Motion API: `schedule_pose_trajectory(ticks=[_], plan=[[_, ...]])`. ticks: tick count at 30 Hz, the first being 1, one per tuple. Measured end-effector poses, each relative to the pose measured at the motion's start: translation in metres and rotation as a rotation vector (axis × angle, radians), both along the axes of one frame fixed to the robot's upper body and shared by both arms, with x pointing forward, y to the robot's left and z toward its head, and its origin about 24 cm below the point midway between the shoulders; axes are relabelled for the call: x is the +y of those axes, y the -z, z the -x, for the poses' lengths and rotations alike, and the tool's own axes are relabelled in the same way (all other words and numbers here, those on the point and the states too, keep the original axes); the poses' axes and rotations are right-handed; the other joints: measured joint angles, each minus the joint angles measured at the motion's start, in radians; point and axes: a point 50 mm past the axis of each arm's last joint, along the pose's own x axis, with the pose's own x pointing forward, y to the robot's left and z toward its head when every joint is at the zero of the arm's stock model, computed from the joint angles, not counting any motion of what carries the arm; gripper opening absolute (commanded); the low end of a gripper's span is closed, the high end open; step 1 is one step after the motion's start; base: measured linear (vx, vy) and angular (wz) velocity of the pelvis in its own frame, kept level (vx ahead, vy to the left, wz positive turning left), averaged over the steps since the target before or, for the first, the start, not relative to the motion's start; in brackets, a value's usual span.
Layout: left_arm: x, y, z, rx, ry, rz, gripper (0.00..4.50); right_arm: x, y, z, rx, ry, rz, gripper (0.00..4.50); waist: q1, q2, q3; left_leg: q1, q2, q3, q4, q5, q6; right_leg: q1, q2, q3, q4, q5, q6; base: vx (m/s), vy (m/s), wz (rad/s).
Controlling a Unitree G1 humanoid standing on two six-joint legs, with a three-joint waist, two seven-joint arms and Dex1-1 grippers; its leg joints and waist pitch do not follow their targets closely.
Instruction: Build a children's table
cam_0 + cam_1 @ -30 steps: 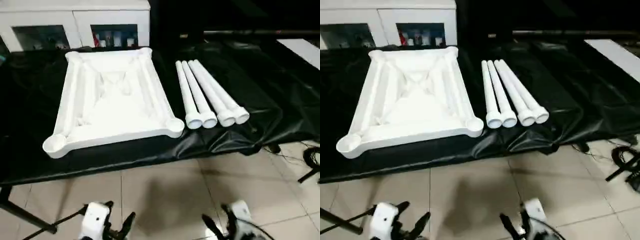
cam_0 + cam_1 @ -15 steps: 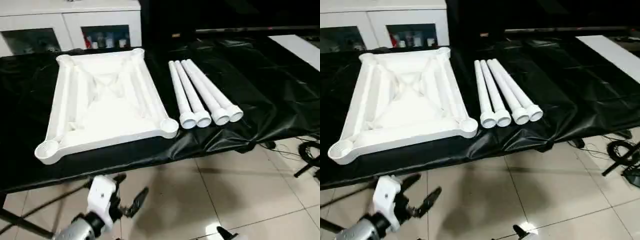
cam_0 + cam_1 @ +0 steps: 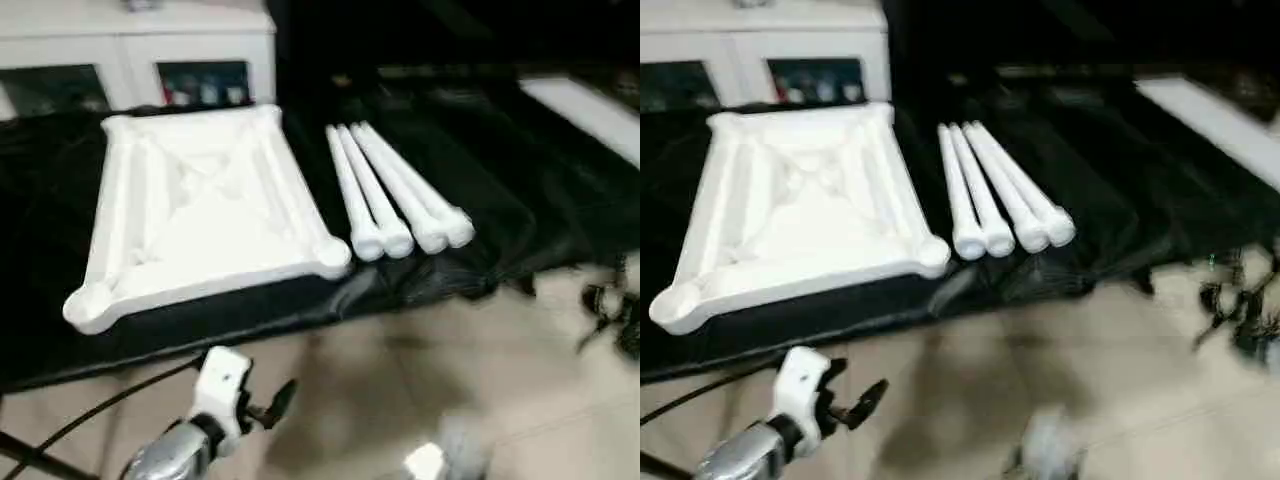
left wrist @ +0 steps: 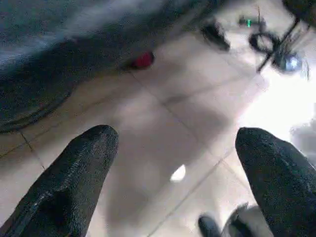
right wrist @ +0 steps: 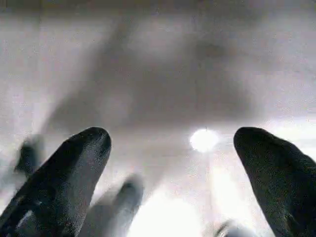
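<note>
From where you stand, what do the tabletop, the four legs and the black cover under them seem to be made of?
The tabletop looks like white moulded plastic with a matte finish: one colour, raised ribs and rounded corner sockets. The four legs seem to be the same white plastic, smooth tapered tubes with open ends. The black cover looks like thin glossy plastic sheeting or coated fabric: it wrinkles and reflects light. Which of these, I cannot tell.
</note>
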Motion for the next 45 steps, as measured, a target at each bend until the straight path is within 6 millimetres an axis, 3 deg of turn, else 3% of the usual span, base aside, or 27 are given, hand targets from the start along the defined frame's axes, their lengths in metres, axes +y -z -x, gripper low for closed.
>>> schedule_pose_trajectory(ticks=[1, 2, 3, 5, 7, 9, 13, 17, 21, 25, 28, 31, 35, 39, 40, 42, 43, 45], plan=[[0.001, 0.002, 0.0, 0.01, -0.001, -0.019, 4.4, -0.01, -0.009, -0.012, -0.027, 0.038, 0.02, 4.5, 0.006, -0.003, -0.007, 0.0, 0.003, -0.001, 0.0, 0.007, 0.003, -0.002, 0.002, -0.002, 0.003, 0.0, 0.0, 0.0, 0.0, 0.0], [0.003, 0.006, 0.001, 0.025, -0.003, -0.043, 4.4, -0.008, -0.012, -0.018, -0.039, 0.05, 0.012, 4.5, 0.015, -0.005, -0.012, 0.001, 0.006, -0.003, -0.002, 0.01, 0.006, -0.003, 0.005, -0.005, 0.004, -0.001, -0.001, 0.0, 0.0, 0.0], [0.006, 0.013, 0.004, 0.058, 0.001, -0.076, 4.4, 0.003, -0.011, -0.022, -0.042, 0.053, -0.016, 4.5, 0.025, -0.013, -0.017, 0.001, 0.009, -0.004, -0.006, 0.01, 0.006, -0.004, 0.008, -0.006, 0.004, -0.002, -0.003, 0.023, -0.067, -0.01], [0.006, 0.02, 0.009, 0.098, 0.006, -0.098, 4.4, 0.022, -0.005, -0.019, -0.013, 0.037, -0.057, 4.5, 0.032, -0.013, -0.018, 0.0, 0.014, -0.006, -0.006, 0.013, 0.001, -0.004, 0.013, -0.007, 0.004, -0.003, -0.006, 0.012, -0.034, -0.01], [0.005, 0.022, 0.011, 0.111, 0.012, -0.099, 4.4, 0.045, 0.003, -0.012, 0.032, -0.003, -0.114, 4.5, 0.033, 0.001, -0.01, -0.005, 0.013, -0.005, -0.006, 0.013, 0.0, -0.009, 0.012, -0.006, 0.003, -0.003, -0.006, 0.0, 0.0, 0.0], [0.006, 0.021, 0.011, 0.111, 0.012, -0.101, 4.4, 0.06, 0.006, -0.008, 0.07, -0.085, -0.171, 4.5, 0.037, 0.009, -0.01, -0.01, 0.01, -0.004, -0.005, 0.014, 0.001, -0.014, 0.009, -0.006, 0.005, -0.002, -0.006, 0.0, 0.0, 0.0], [0.005, 0.021, 0.013, 0.112, 0.014, -0.088, 4.4, 0.073, -0.003, -0.012, 0.009, -0.24, -0.263, 4.5, 0.047, 0.003, -0.008, -0.012, 0.01, -0.003, -0.004, 0.014, 0.001, -0.014, 0.008, -0.006, 0.004, -0.002, -0.005, 0.0, 0.0, 0.0], [0.0, 0.009, 0.02, 0.075, 0.008, -0.006, 4.4, 0.08, -0.044, -0.008, -0.242, -0.33, -0.459, 4.5, 0.068, -0.007, -0.003, -0.012, 0.01, -0.001, -0.005, 0.013, 0.002, -0.014, 0.007, -0.005, 0.002, 0.0, -0.002, 0.0, 0.0, 0.0], [-0.002, -0.01, 0.017, -0.003, 0.014, 0.051, 4.4, 0.065, -0.097, -0.005, -0.408, -0.404, -0.491, 4.5, 0.08, -0.016, 0.001, -0.009, 0.01, 0.0, -0.006, 0.013, -0.001, -0.011, 0.007, -0.003, -0.001, 0.004, 0.004, 0.0, 0.0, 0.0], [-0.005, -0.034, 0.017, -0.088, 0.024, 0.087, 4.4, 0.063, -0.151, 0.001, -0.54, -0.469, -0.532, 4.5, 0.081, -0.029, 0.008, 0.007, 0.009, 0.004, -0.016, 0.013, -0.004, -0.008, 0.007, 0.0, -0.006, 0.003, 0.009, 0.0, 0.0, 0.0], [-0.005, -0.057, 0.003, -0.175, -0.004, 0.102, 4.4, 0.061, -0.187, -0.007, -0.632, -0.463, -0.556, 4.5, 0.079, -0.032, 0.008, 0.008, 0.009, 0.004, -0.022, 0.017, -0.009, -0.009, 0.008, 0.0, -0.013, 0.011, 0.011, 0.0, 0.0, 0.0], [0.0, -0.084, -0.026, -0.288, -0.084, 0.117, 4.4, 0.057, -0.227, -0.032, -0.752, -0.39, -0.532, 4.5, 0.077, -0.034, 0.008, 0.007, 0.009, 0.004, -0.023, 0.02, -0.013, -0.012, 0.008, 0.001, -0.013, 0.02, 0.008, 0.0, 0.0, 0.0], [0.0, -0.116, -0.056, -0.431, -0.2, 0.18, 4.4, 0.054, -0.248, -0.063, -0.808, -0.255, -0.38, 4.5, 0.075, -0.045, 0.002, 0.001, 0.008, 0.004, -0.023, 0.028, -0.02, -0.02, 0.01, 0.005, -0.012, 0.024, 0.006, 0.0, 0.0, 0.0], [0.003, -0.119, -0.076, -0.442, -0.289, 0.118, 4.4, 0.051, -0.234, -0.087, -0.751, -0.09, -0.296, 4.5, 0.074, -0.052, 0.0, -0.012, 0.007, 0.004, -0.02, 0.033, -0.022, -0.027, 0.012, 0.011, -0.011, 0.033, 0.018, 0.0, 0.0, 0.0], [0.002, -0.117, -0.083, -0.436, -0.299, 0.088, 4.4, 0.051, -0.23, -0.096, -0.732, -0.056, -0.255, 4.5, 0.073, -0.055, 0.002, -0.016, 0.003, -0.004, -0.019, 0.034, -0.02, -0.026, 0.012, 0.0, -0.01, 0.033, 0.018, 0.0, 0.0, 0.0], [-0.007, -0.123, -0.094, -0.466, -0.286, 0.038, 4.4, 0.054, -0.231, -0.107, -0.727, -0.023, -0.188, 4.5, 0.048, -0.045, 0.004, -0.047, -0.01, -0.063, -0.014, 0.046, -0.001, -0.02, 0.009, -0.053, -0.016, 0.033, 0.008, -0.029, -0.023, 0.44], [-0.009, -0.124, -0.095, -0.474, -0.286, 0.023, 4.4, 0.06, -0.232, -0.11, -0.728, -0.034, -0.192, 4.5, 0.034, -0.04, 0.007, -0.05, -0.013, -0.092, -0.012, 0.047, 0.001, -0.022, 0.012, -0.065, -0.005, 0.022, -0.017, -0.03, -0.042, 0.58], [-0.011, -0.121, -0.097, -0.472, -0.294, -0.004, 4.4, 0.075, -0.235, -0.113, -0.738, -0.076, -0.222, 4.5, 0.02, -0.037, 0.01, -0.048, -0.032, -0.162, -0.009, 0.05, -0.003, -0.026, 0.031, -0.06, 0.053, -0.017, -0.119, -0.025, -0.141, 0.44]])
